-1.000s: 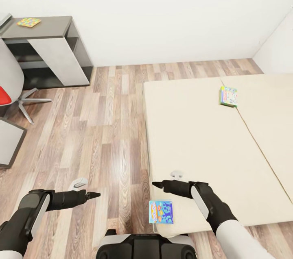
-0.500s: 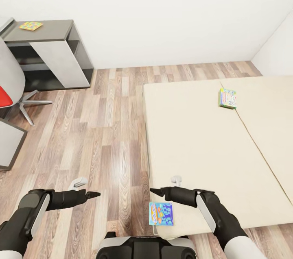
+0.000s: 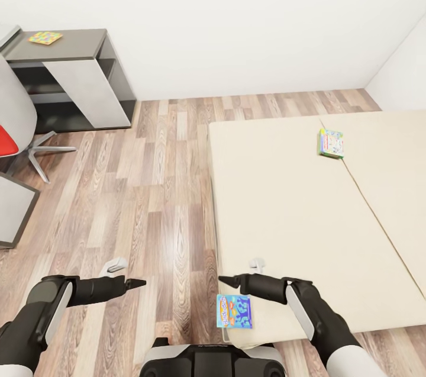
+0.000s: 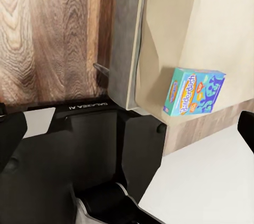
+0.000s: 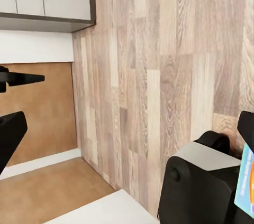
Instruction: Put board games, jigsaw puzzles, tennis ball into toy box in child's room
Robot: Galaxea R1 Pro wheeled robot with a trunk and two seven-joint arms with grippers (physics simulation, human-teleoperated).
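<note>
The nearer board game (image 3: 234, 311) lies flat at the corner of the bed (image 3: 284, 205), just below and slightly inward of the right end effector (image 3: 225, 280). Its long axis runs across the bed's near edge. The left end effector (image 3: 141, 284) hovers over the floor, farther away, so the right arm is the likelier one to reach. Both end effectors' fingers are spread, not pressed together. A second board game (image 3: 332, 143) lies well beyond, up the mattress. A jigsaw puzzle (image 3: 45, 38) rests on the distant surface (image 3: 77, 44).
</note>
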